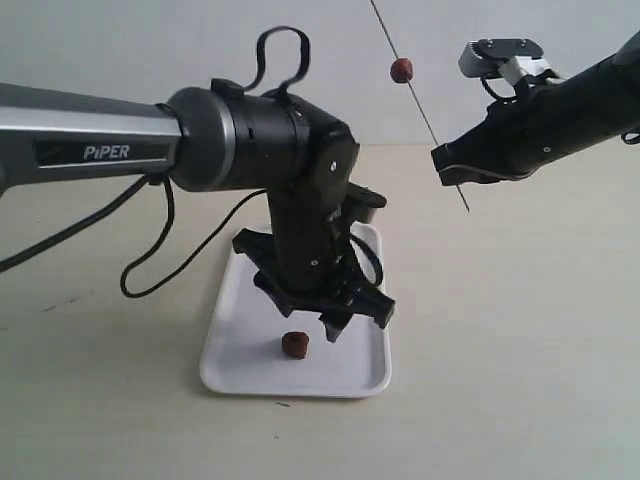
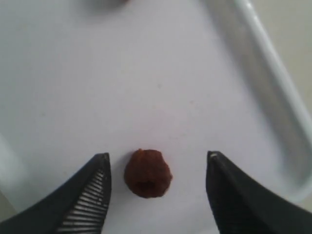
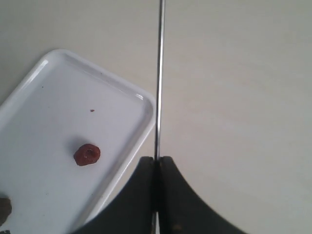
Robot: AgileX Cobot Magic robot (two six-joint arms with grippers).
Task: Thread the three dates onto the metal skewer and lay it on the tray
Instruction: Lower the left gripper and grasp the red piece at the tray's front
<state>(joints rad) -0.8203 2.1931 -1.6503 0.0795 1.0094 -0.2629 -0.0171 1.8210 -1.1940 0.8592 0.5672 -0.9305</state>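
Sitting near the front of the white tray [image 1: 225, 360] on the tabletop [image 1: 500, 350] is a date [image 1: 294, 345]. Right over it hangs the left pincer [image 2: 158, 157], partly open, with the date below its fingers [image 2: 92, 195] but not touching them. Farther back, the right pincer [image 3: 157, 160] is pinched tight on the metal skewer [image 1: 420, 100], held high and tilted. A second date [image 1: 401, 69] is stuck on it.

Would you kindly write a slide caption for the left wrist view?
The left tool, open, hovers above one date lying on the white tray, its fingers clear of the fruit on both sides.
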